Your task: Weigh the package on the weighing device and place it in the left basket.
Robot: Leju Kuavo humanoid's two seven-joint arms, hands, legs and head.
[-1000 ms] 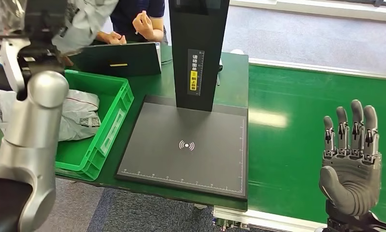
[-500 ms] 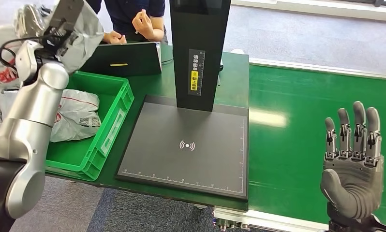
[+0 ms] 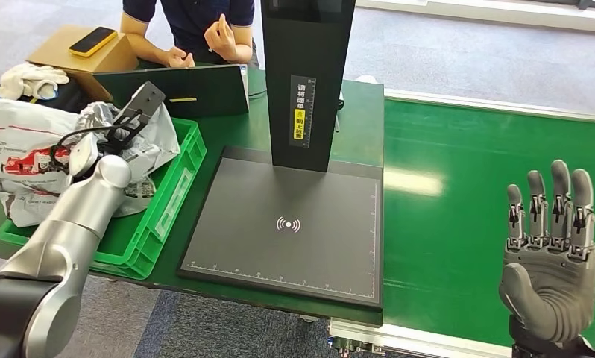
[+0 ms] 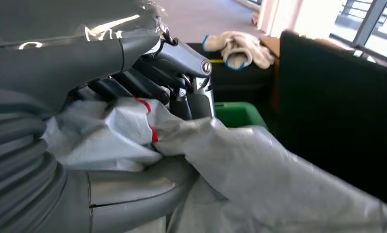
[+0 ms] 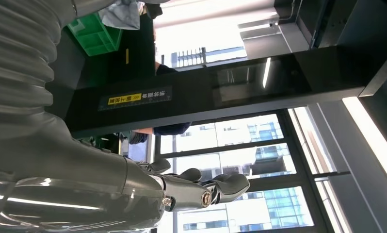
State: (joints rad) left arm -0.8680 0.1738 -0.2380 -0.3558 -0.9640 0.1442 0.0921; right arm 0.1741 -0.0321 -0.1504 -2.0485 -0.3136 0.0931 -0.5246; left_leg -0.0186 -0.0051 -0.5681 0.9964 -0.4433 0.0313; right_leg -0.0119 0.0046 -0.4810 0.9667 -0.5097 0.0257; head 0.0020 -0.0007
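Package (image 3: 151, 134), grey and crumpled, gripped by left hand (image 4: 148, 92) over the green basket (image 3: 177, 186), above other bags (image 3: 26, 149) lying there. Scale (image 3: 287, 224) plate bare, beside the basket on the table (image 3: 361, 112). Right hand (image 3: 549, 261) raised over the green belt (image 3: 466, 186), fingers spread, holding nothing.

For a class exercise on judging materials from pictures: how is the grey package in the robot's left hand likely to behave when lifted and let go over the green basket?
The grey package is probably floppy: its film creases and folds around the left hand. It likely weighs little, since it bunches loosely. Released over the green basket, it should slump rather than roll.
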